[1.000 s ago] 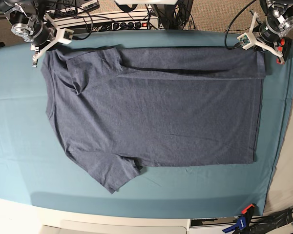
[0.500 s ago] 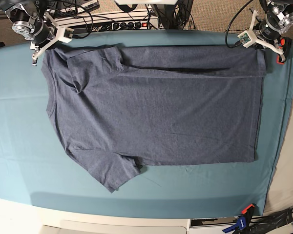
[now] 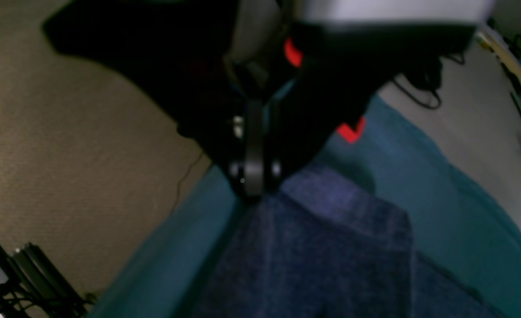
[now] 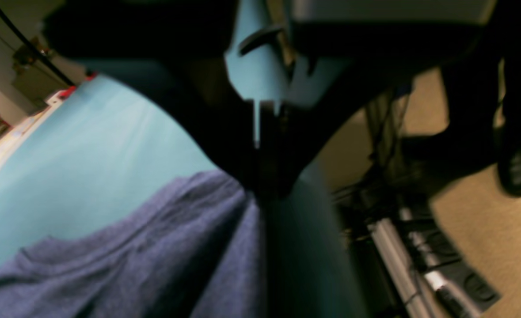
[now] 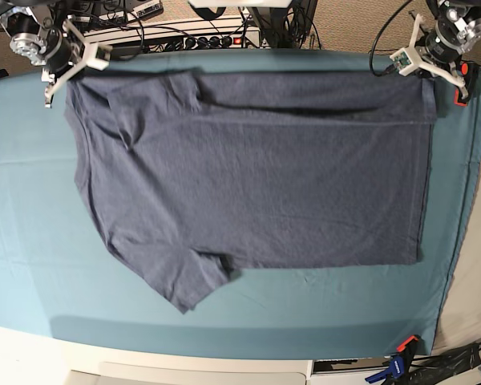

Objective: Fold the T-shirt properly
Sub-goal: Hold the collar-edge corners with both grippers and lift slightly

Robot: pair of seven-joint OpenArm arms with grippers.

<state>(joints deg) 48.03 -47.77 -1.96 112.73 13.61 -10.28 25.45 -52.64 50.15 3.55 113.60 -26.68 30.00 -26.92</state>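
Observation:
The navy T-shirt lies spread on the teal table cloth, neck end to the left and hem to the right. One sleeve points to the front. A narrow strip along the far edge is folded over. My left gripper is at the far right hem corner, shut on the T-shirt at its fingertips. At the far left shoulder corner my right gripper is shut on the fabric, which meets its fingertips. No lettering shows.
A power strip and cables run behind the table's far edge. A red clamp sits at the far right corner and another clamp at the front right. Carpeted floor lies beyond the edge.
Both grippers have moved towards the table's far edge, drawing the shirt's far edge back with them. The folded strip along that edge is about as wide as before.

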